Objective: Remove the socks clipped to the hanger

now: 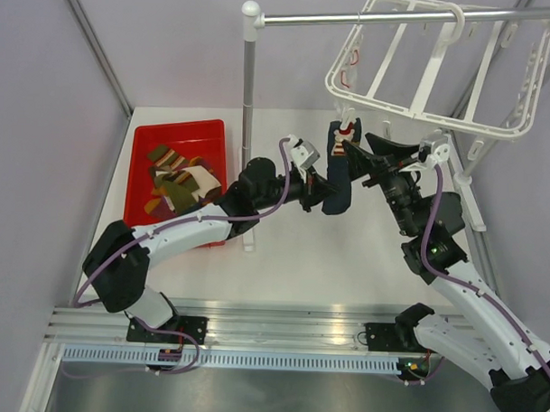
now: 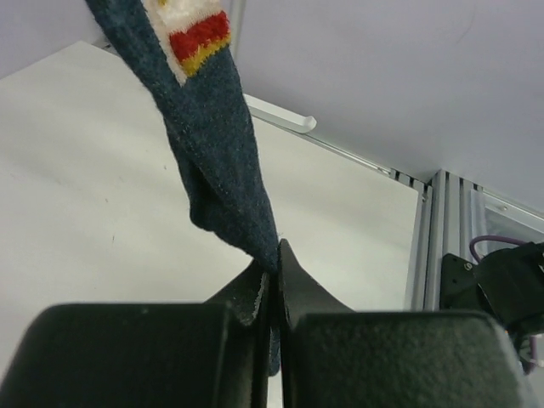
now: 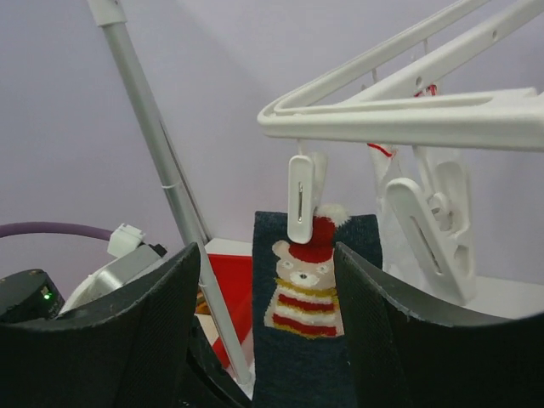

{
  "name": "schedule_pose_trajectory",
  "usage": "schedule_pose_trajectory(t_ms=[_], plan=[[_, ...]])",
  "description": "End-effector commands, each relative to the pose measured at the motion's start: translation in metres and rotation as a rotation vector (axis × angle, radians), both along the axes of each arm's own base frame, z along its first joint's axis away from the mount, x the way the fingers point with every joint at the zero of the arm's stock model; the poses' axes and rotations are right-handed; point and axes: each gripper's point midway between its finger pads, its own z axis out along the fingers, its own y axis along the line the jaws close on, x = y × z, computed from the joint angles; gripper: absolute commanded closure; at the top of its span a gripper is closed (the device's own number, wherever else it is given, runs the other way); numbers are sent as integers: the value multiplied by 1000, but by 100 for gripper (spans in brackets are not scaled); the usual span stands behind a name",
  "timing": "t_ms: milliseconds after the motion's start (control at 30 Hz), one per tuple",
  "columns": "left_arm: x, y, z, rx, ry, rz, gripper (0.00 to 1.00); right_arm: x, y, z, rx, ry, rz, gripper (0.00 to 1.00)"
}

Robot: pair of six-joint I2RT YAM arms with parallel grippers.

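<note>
A dark navy sock [image 3: 306,357] with a bear in a red hat hangs from one white clip [image 3: 302,200] of the white hanger [image 1: 442,67], at its near left corner. The clip sits over the sock's top edge. My right gripper [image 3: 265,255] is open, with its fingertips in front of the sock just below the clip and neither finger closed on it. My left gripper [image 2: 276,263] is shut on the lower end of the navy sock [image 2: 217,144] and holds it taut. From above, the left gripper [image 1: 325,185] and right gripper [image 1: 366,148] meet at this sock [image 1: 338,172].
A red tray [image 1: 169,130] at the left of the table holds several socks [image 1: 178,185]. The metal pole stand [image 1: 248,124] rises between the tray and the grippers, and its horizontal bar [image 1: 372,19] carries the hanger. More empty clips [image 3: 429,229] dangle beside the sock.
</note>
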Motion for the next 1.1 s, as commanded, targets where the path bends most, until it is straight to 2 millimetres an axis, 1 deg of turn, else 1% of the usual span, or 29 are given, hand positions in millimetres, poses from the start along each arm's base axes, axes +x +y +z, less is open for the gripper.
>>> schedule_pose_trajectory(t_ms=[0,33,133,167,233,333,400,467,500,533,600,767,800,867,933,967,1000,1033,1067], plan=[[-22,1,33,-37,-23,-86,98,2,3,13,37,-39,14,32],[-24,1,33,-35,-20,-92,98,6,4,10,34,-29,7,32],[-28,5,39,-42,-15,-99,98,8,1,8,46,-13,-10,32],[-28,5,39,-41,-7,-99,98,10,-1,5,45,0,-23,32],[-31,6,47,-46,-16,-107,98,11,-6,2,48,7,-47,32],[-34,8,52,-40,-14,-116,98,9,-5,5,48,-5,-36,31],[-38,8,51,-35,-8,-134,98,7,-1,14,55,-35,-10,29],[-41,7,52,-32,-6,-154,98,11,6,16,46,-37,20,29],[-43,7,52,-31,-5,-160,98,13,6,22,52,-42,20,29],[-43,8,52,-30,-4,-160,98,16,8,21,49,-37,21,29],[-45,9,57,-36,-9,-163,98,19,5,23,64,-36,18,29],[-49,10,59,-25,-9,-185,98,22,2,25,92,-35,26,29],[-50,9,61,-26,-10,-189,98,25,2,22,93,-24,24,28],[-47,10,63,-30,-10,-166,98,26,2,20,95,-5,27,28],[-41,11,65,-34,-9,-134,98,23,3,15,98,11,43,28],[-39,11,64,-32,-7,-125,98,22,2,10,101,28,41,28],[-37,11,66,-35,-7,-116,98,16,-4,4,110,35,30,27],[-34,10,65,-32,-2,-107,98,13,-6,-1,118,45,27,25],[-33,9,65,-33,-1,-104,98,10,-7,-14,112,64,29,25]])
